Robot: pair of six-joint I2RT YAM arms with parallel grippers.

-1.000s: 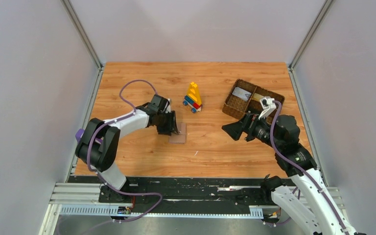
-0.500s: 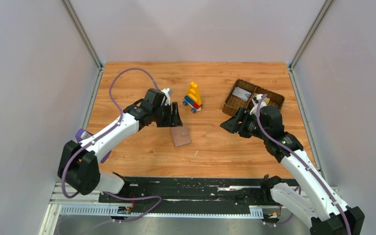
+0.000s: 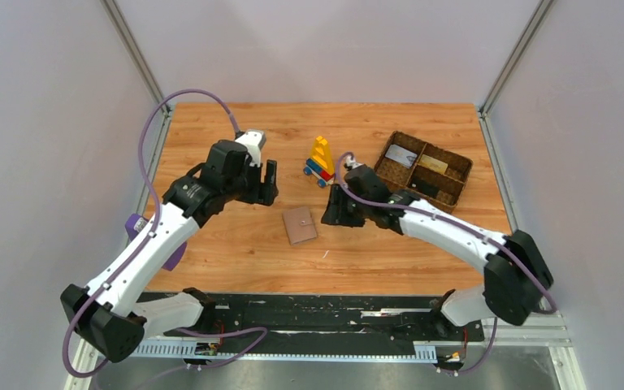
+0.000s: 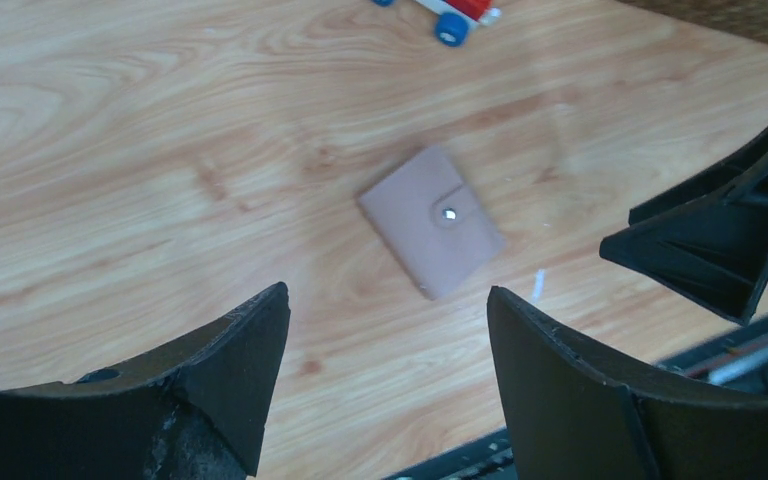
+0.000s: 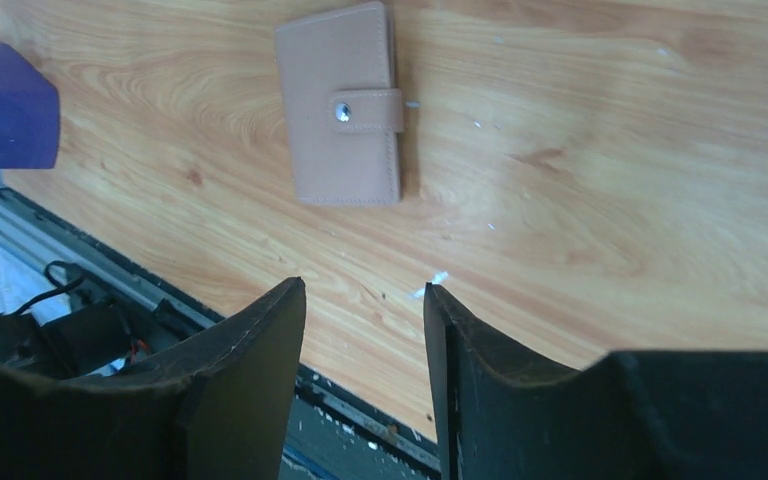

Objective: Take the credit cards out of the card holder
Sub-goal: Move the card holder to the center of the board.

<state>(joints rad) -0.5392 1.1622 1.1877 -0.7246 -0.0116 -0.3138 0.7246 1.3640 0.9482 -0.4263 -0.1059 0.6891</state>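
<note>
The card holder lies flat and snapped shut on the wooden table; it looks pinkish-tan with a small metal stud on its tab. My left gripper hovers above and behind-left of it, open and holding nothing. My right gripper is just to the right of the card holder, jaws partly open with only bare table between them. A greyish-white card and a tan-gold card lie in the basket's compartments.
A brown woven basket stands at the back right. A yellow, red and blue toy block figure stands behind the card holder. A purple block shows at the table's left edge. The black front rail runs along the near side.
My left gripper let go of the card holder, which now lies flat, and lifted back to the left while opening. The right arm swung from the basket to beside the card holder, jaws narrowing.
</note>
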